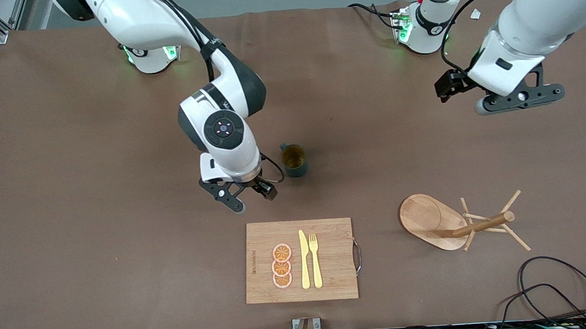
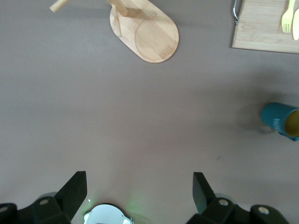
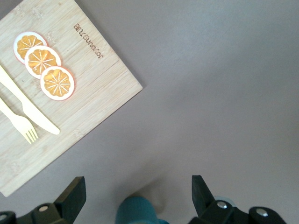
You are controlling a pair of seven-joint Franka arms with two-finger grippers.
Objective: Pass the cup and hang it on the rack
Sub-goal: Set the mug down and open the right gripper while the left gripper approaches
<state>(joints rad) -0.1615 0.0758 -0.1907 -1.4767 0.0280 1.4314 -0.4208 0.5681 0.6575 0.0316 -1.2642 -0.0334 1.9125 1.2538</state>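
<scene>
The cup [image 1: 294, 160] stands upright on the table [image 1: 94, 161], unheld, at 12 o'clock from the cutting board [image 1: 300, 260]. The right gripper [image 1: 239, 194] hovers beside the cup, at about its 8 o'clock, jaws fully spread and empty. The left gripper [image 1: 492, 97] waits over bare table toward its own end, also wide open and empty.

Risk: a departing right finger may clip the cup and tip it.

The rack [image 1: 454, 222] stands upright at the board's 3 o'clock, so hanging would likely fail. Orange slices [image 1: 282, 266], knife [image 1: 304, 259] and fork [image 1: 315, 260] sit on the board, outside the likely cup-to-rack path.
</scene>
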